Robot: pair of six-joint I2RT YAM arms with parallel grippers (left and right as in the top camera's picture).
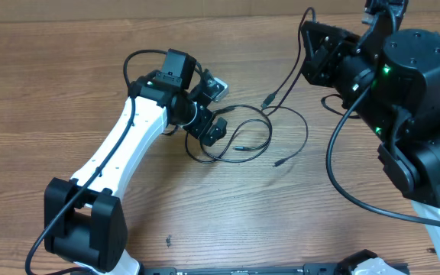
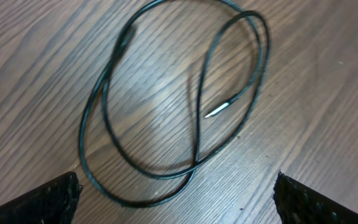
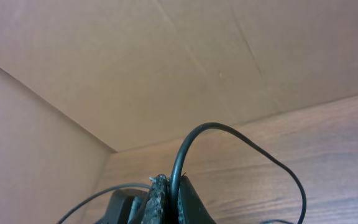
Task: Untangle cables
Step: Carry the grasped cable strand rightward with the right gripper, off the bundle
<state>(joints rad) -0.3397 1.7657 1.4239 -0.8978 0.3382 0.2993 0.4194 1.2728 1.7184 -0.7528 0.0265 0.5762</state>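
The thin black cables (image 1: 260,136) lie in overlapping loops at the table's middle, with small plug ends (image 1: 277,163) lying loose. My left gripper (image 1: 220,111) is open and low over the loops' left side. In the left wrist view its open jaws (image 2: 176,202) frame a cable loop (image 2: 104,124) and a silver plug tip (image 2: 219,110). My right gripper (image 1: 305,24) is raised at the back right and shut on one cable strand (image 1: 289,72) that runs down to the pile. In the right wrist view the shut fingers (image 3: 169,193) pinch that cable (image 3: 194,134).
A cardboard wall (image 3: 166,62) stands behind the table. A thick black arm wire (image 1: 341,179) curves over the table at the right. A white part of my right arm shows at the front right edge.
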